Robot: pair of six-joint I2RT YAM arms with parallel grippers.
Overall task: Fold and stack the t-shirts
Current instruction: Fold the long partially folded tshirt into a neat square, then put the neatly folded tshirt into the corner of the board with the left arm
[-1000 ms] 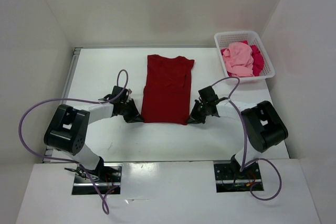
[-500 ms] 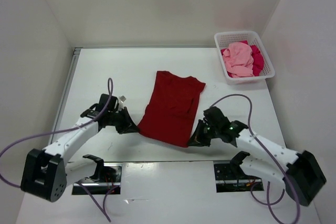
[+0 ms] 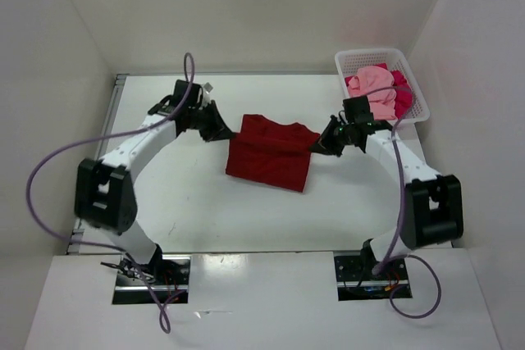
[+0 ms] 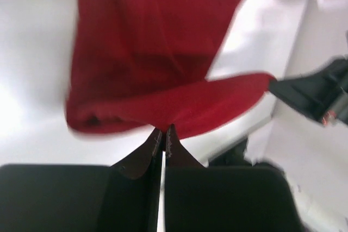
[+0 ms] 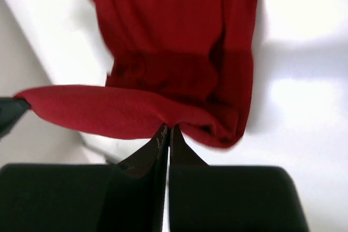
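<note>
The dark red t-shirt (image 3: 269,156) lies doubled over at mid table, its bottom hem pulled back over the upper part. My left gripper (image 3: 229,134) is shut on the hem's left corner, and my right gripper (image 3: 316,146) is shut on its right corner. The left wrist view shows the shirt (image 4: 157,42) hanging from the shut left gripper (image 4: 163,130). The right wrist view shows the shirt (image 5: 179,31) pinched in the right gripper (image 5: 166,129). The light pink t-shirt (image 3: 371,93) and the crimson-magenta t-shirt (image 3: 401,93) lie bunched in the basket.
The white lattice basket (image 3: 414,92) stands at the far right corner of the table, close behind my right arm. White walls close in the table at the back and on both sides.
Both grippers have carried the shirt's bottom hem from the near side up and away toward the collar, folding the shirt in half. The arms now reach far across the table.
</note>
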